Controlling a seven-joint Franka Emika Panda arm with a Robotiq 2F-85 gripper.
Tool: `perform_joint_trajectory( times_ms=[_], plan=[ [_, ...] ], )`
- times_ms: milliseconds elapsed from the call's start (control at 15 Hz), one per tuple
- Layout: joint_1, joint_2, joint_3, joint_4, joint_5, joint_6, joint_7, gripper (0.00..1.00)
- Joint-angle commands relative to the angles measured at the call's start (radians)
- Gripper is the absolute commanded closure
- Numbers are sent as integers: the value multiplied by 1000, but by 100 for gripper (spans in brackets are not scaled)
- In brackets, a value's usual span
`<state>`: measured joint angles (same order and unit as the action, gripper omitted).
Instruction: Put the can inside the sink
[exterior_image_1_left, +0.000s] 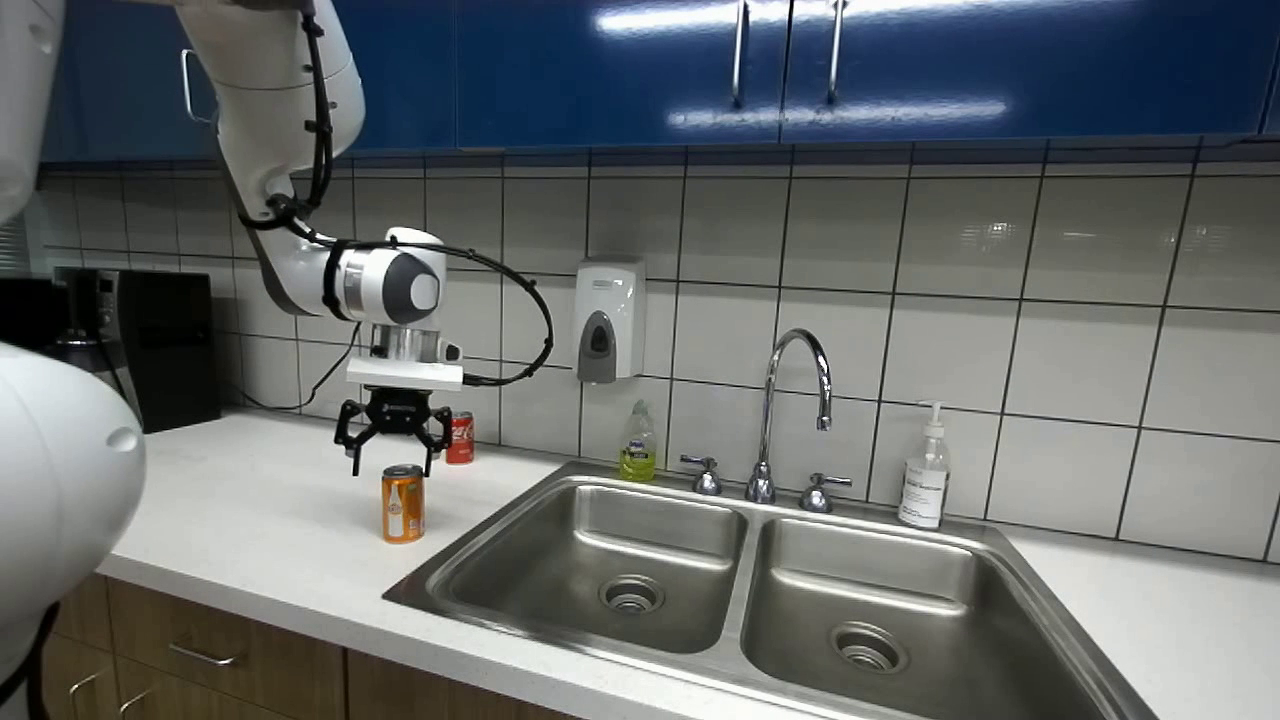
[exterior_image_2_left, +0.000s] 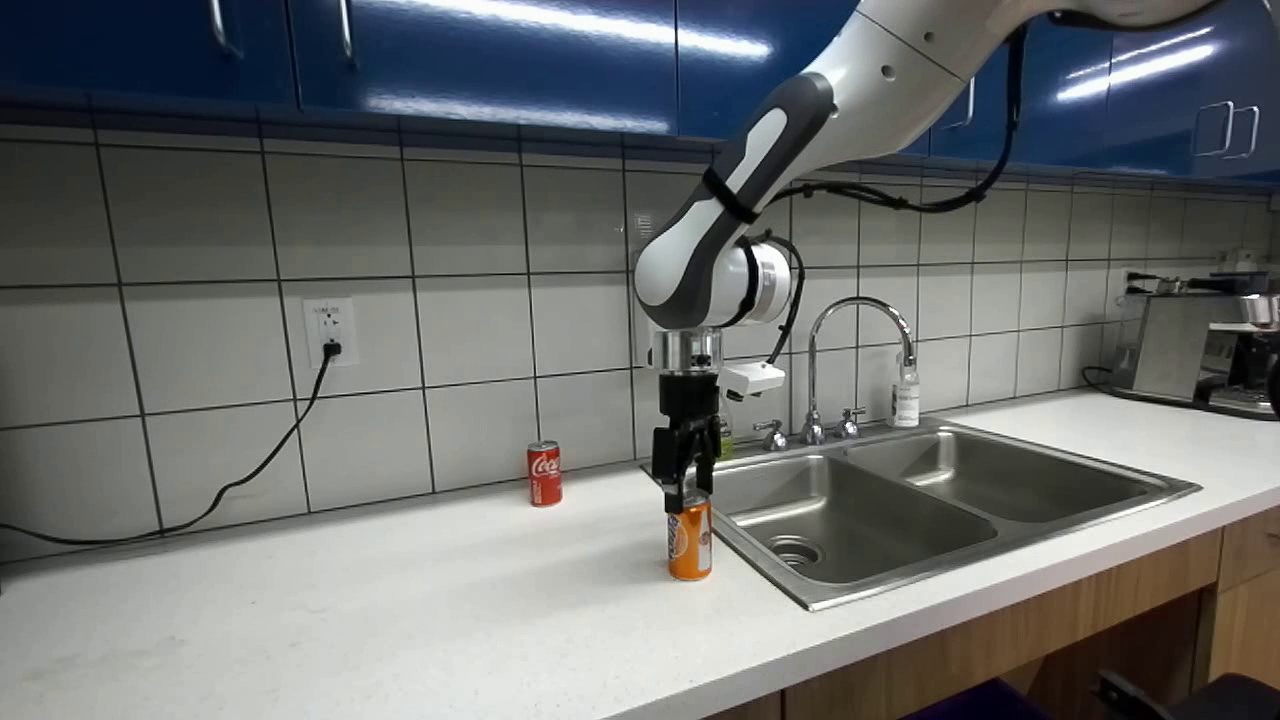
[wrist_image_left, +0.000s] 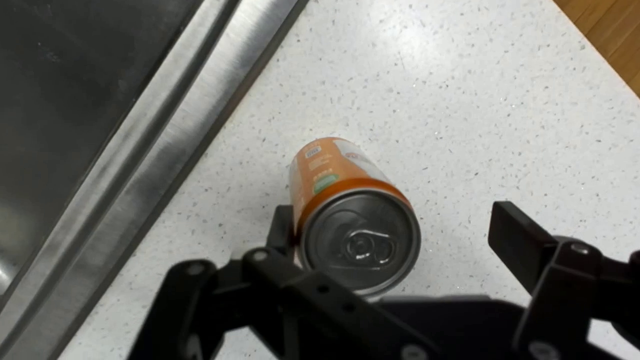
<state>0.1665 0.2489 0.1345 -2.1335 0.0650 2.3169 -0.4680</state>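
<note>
Left of the sink (exterior_image_1_left: 741, 590), near it but apart, the orange can (exterior_image_1_left: 403, 510) stands upright on the white counter (exterior_image_2_left: 400, 600). Over it hangs the gripper (exterior_image_1_left: 392, 463), its fingers (wrist_image_left: 520, 245) spread apart (in the wrist view the can sits nearer the left finger, though whether the two touch I cannot tell), and a gap shows between the can and the right finger. Farther back, near the tiled wall (exterior_image_2_left: 480, 430), stands a red can (exterior_image_2_left: 545, 475). From the sink's far side rises a curved chrome faucet (exterior_image_1_left: 766, 430).

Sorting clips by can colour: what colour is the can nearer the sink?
The can is orange with a pale bottle picture, best seen in an exterior view.
</note>
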Motion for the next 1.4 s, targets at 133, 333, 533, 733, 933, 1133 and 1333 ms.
perform_joint_trajectory(
  times_ms=[133, 333, 533, 733, 933, 1133, 1333],
  plan=[
    [-32, 38, 23, 35, -19, 25, -20, 0],
    [-34, 51, 23, 41, -28, 26, -15, 0],
    [-36, 62, 24, 45, -30, 26, -12, 0],
    [-36, 69, 25, 48, -31, 27, -11, 0],
    [-37, 75, 25, 52, -33, 26, -10, 0],
    [-38, 83, 26, 57, -32, 24, -10, 0],
    [-39, 88, 25, 63, -33, 22, -9, 26]
  ],
)
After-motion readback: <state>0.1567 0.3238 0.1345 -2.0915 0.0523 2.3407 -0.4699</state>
